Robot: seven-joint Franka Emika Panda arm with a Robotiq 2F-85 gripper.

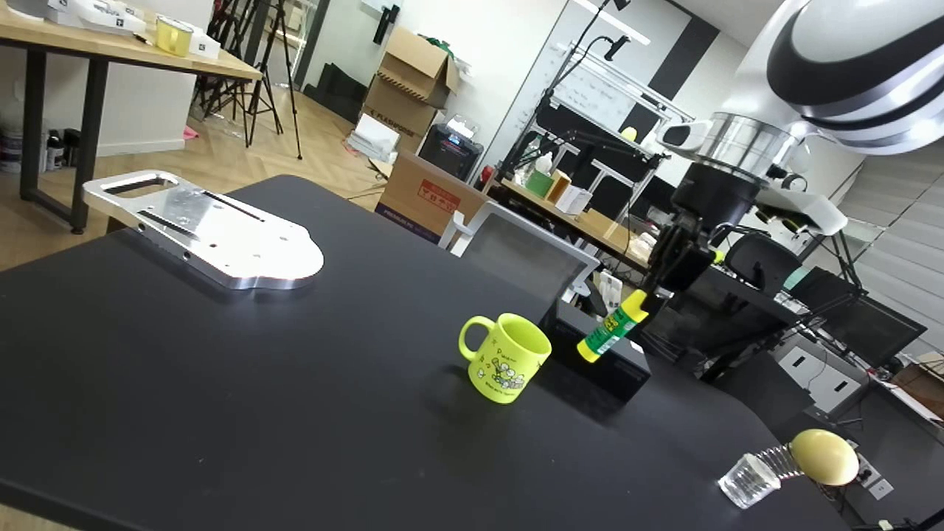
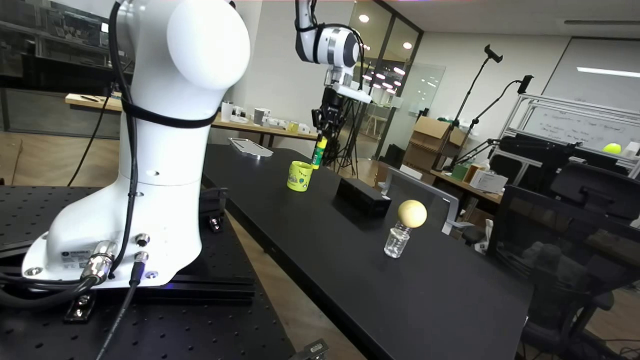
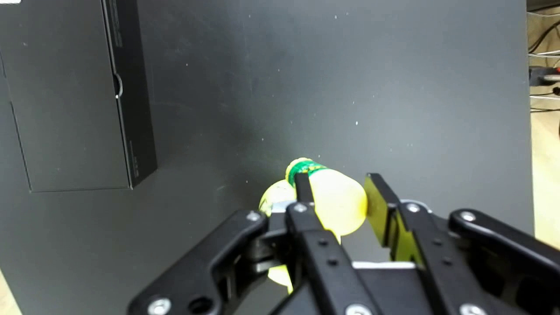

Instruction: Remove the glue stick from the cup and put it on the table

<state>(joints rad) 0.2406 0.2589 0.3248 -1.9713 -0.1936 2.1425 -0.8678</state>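
glue stick (image 1: 611,327) hangs outside the cup (image 1: 507,366) — upper end clamped in the pincer (image 3: 339,186)

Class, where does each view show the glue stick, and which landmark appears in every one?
In an exterior view: glue stick, right of and below centre.
In an exterior view: glue stick, slightly above centre.
Wrist view: glue stick, between the fingers, below and right of centre.
Shared landmark: the black box.

Hand (image 1: 647,301) could pass, from where I'm standing, over open worktop (image 1: 295,413) btwn metal plate (image 1: 221,232) & cup (image 1: 509,361); blk box (image 2: 364,198) stands nr cup, tighter gap there; ball-topped clear container (image 2: 396,242) well apart.
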